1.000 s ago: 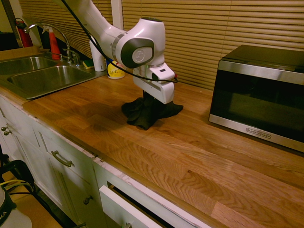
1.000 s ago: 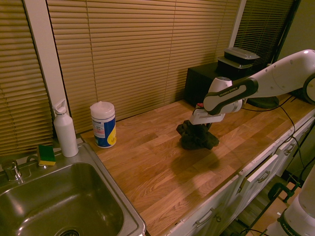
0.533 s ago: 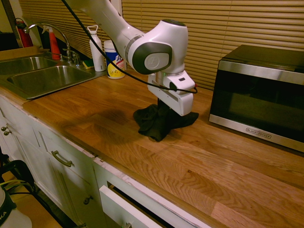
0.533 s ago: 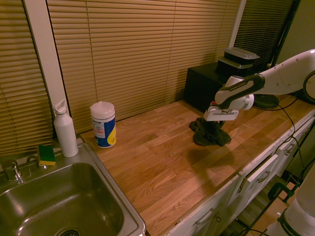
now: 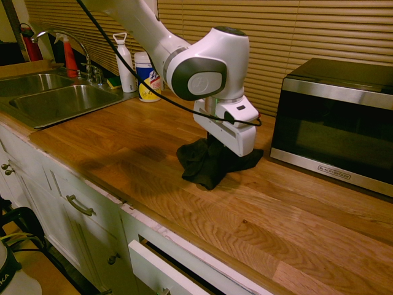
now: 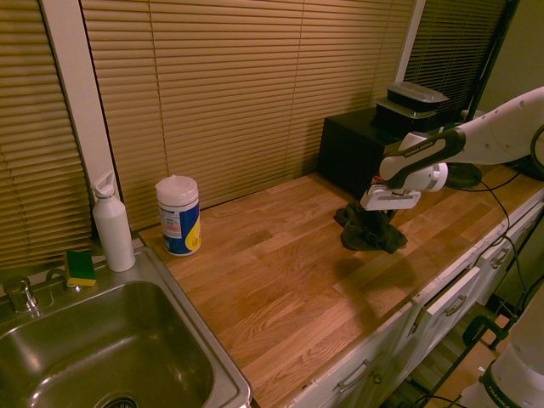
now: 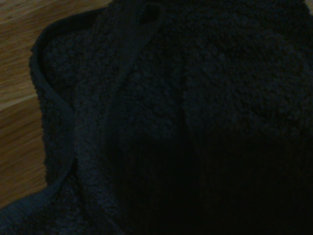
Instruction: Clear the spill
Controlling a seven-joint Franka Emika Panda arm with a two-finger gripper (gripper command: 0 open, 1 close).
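First exterior view: the tool (image 5: 212,142) points down, clenched on the bunched cloth (image 5: 206,165) so its hem drags on the counter (image 5: 123,138) for wiping; no spill shows, perhaps hidden beneath.

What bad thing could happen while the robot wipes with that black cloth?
The gripper pinches only the top of the cloth, so the cloth might slip out. It is working close to the microwave and could bump it. No spill shows on the counter, so the cloth may be smearing it around unseen.
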